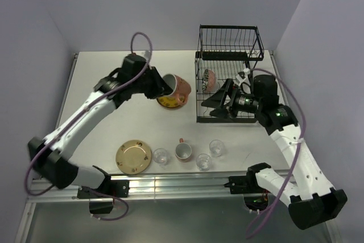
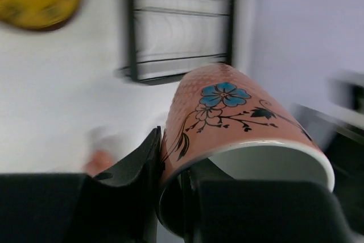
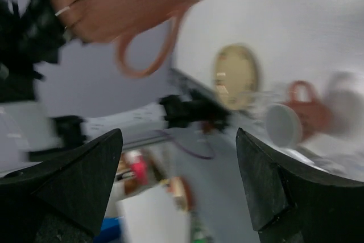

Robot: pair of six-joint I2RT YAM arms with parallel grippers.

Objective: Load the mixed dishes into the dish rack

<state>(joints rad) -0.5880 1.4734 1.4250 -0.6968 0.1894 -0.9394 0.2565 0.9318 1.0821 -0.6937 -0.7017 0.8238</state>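
The left hand [image 1: 161, 86] is clamped on the rim of an orange flowered mug [image 1: 180, 85], holding it tipped up in the air over the yellow plate [image 1: 168, 103], about 9 o'clock from the rack [image 1: 227, 55]. The right hand [image 1: 216, 99] is wide open over the rack's low section, with a bowl [image 1: 209, 78] sitting in there at its 12 o'clock.

From above, the yellow plate [image 1: 166, 103] lies mostly hidden under the orange mug [image 1: 179, 86] held over it. In the left wrist view that plate is smeared and clipped by the top edge, as is the dish rack [image 2: 176, 38]. The right wrist view is blurred throughout, and the tan plate [image 3: 236, 75] shows no pattern.
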